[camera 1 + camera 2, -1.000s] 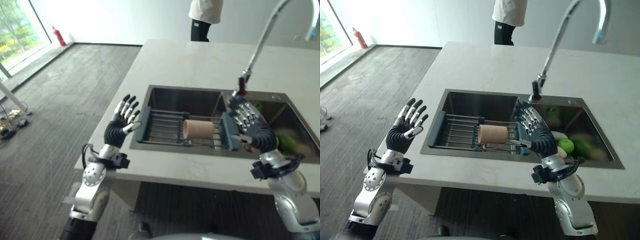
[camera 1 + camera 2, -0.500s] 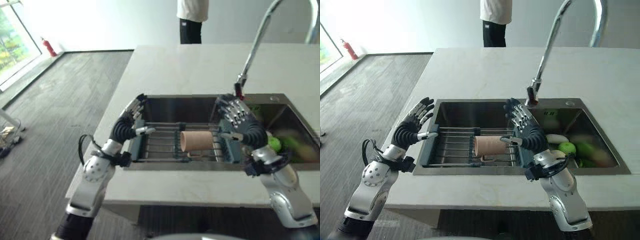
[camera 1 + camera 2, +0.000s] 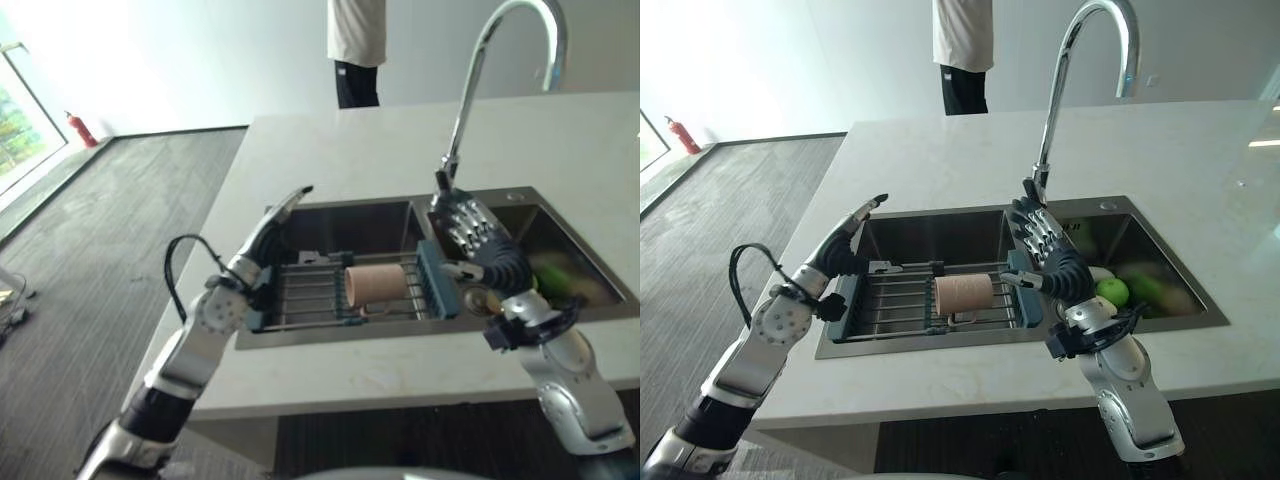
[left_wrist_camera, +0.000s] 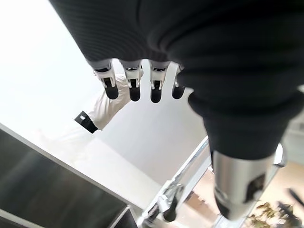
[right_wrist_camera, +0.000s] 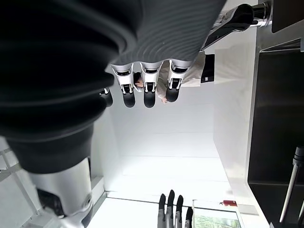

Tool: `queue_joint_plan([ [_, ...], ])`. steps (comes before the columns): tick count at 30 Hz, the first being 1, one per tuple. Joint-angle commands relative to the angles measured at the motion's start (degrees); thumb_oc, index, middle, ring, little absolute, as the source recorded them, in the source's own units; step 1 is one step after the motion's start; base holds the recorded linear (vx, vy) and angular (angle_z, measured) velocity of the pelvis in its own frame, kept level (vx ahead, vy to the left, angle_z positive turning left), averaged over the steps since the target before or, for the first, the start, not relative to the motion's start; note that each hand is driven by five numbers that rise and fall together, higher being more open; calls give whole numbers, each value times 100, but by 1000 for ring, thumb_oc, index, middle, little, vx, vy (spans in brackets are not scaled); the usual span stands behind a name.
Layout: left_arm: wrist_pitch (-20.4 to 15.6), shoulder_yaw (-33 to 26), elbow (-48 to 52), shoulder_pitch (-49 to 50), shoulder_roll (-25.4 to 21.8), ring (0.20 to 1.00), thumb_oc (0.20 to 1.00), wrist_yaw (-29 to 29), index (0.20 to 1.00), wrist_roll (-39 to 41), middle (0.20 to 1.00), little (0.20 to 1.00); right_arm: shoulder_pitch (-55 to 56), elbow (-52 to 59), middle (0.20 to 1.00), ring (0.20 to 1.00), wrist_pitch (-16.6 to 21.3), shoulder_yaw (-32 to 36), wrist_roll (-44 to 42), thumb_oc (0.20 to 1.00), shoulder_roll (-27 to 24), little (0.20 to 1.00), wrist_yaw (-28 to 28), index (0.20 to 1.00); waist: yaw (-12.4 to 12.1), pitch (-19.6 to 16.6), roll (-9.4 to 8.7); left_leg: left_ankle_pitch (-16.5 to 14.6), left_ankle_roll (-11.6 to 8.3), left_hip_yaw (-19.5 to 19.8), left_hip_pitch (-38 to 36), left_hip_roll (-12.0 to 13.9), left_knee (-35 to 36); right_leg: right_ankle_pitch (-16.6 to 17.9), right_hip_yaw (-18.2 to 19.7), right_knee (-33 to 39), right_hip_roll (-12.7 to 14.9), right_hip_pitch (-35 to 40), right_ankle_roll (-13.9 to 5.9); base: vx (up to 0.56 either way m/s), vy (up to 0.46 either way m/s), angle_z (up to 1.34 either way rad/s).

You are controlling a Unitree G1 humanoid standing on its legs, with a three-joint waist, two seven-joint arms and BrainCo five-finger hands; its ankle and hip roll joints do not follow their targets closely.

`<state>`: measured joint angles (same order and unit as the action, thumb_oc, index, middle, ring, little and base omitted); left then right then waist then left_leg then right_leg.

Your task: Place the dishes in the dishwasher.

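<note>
Trouble here would most likely come from the cup point(image 3: 963, 292), which lies on its side on the wire rack point(image 3: 902, 300) spanning the left basin of the sink point(image 3: 940, 225), at centre frame. A round cup resting on bars probably rolls easily; a nudge from either side could send it along the rack or off its edge into the basin.

Neither hand holds anything. The left hand point(image 3: 272, 227), left of centre, has its fingers stretched straight over the sink's left rim, just above the rack's blue end piece. The right hand point(image 3: 1048, 252), right of centre, is spread and relaxed beside the rack's other end, close to the cup's base but apart from it.

If the right hand closes in from that side, its fingertips may push the cup before the thumb gets round it. The tall faucet point(image 3: 1070, 70) rises directly behind that hand, so a lift straight back risks a knock. Green produce point(image 3: 1112, 291) in the right basin sits near the wrist. A person point(image 3: 962, 45) stands at the counter's far side, top centre.
</note>
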<state>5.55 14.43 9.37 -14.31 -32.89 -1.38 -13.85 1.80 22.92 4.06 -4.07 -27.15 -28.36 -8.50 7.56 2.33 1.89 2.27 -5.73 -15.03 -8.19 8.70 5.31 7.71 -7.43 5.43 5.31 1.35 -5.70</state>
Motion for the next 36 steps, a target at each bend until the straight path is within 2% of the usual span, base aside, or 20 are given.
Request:
queue_joint_plan([
  [1,300,259,-398,-584,-274,1000,1000,143,1000,-710,1000,1000,-573,126,1000,1000,161,72,-159,1000,-81,1000,-117,1000,135,-10,-58,-80,-70,-15,42,238,-31,-421,-22,-43,291,351,-415,-8,5,-16],
  [5,606,693,-1014,-940,-199,1000,1000,75,1000,-988,1000,1000,-674,65,1000,1000,117,0,-169,1000,-83,1000,-261,1000,253,-59,-26,-89,-56,-132,8,252,-31,-434,75,-43,260,332,-416,2,7,-18],
  [9,819,1082,-1701,-1252,24,1000,1000,262,1000,-963,1000,1000,-756,-31,1000,1000,141,-78,-186,1000,-77,1000,-388,1000,400,-103,-8,-105,-34,-259,-38,257,-31,-432,208,-43,238,318,-422,14,4,-19],
  [14,827,1357,-2638,-1513,211,1000,1000,360,1000,-745,1000,1000,-853,-83,1000,1000,23,-58,-253,1000,-94,1000,-576,1000,591,-140,40,-125,-11,-441,-106,256,-31,-440,376,-44,210,298,-418,24,11,-14],
  [24,1022,1488,-3093,-1544,411,1000,1000,262,1000,-529,1000,1000,-866,-82,1000,1000,-61,-19,-281,1000,-81,1000,-727,1000,744,-156,80,-170,26,-581,-163,230,-31,-451,507,-65,218,268,-444,16,10,-7],
  [36,1044,1651,-3209,-1487,592,1000,1000,115,1000,-942,1000,1000,-883,-23,1000,1000,-143,-27,-285,1000,-87,1000,-746,1000,780,-156,65,-193,50,-615,-172,213,-31,-445,525,-68,223,248,-447,0,0,0],
])
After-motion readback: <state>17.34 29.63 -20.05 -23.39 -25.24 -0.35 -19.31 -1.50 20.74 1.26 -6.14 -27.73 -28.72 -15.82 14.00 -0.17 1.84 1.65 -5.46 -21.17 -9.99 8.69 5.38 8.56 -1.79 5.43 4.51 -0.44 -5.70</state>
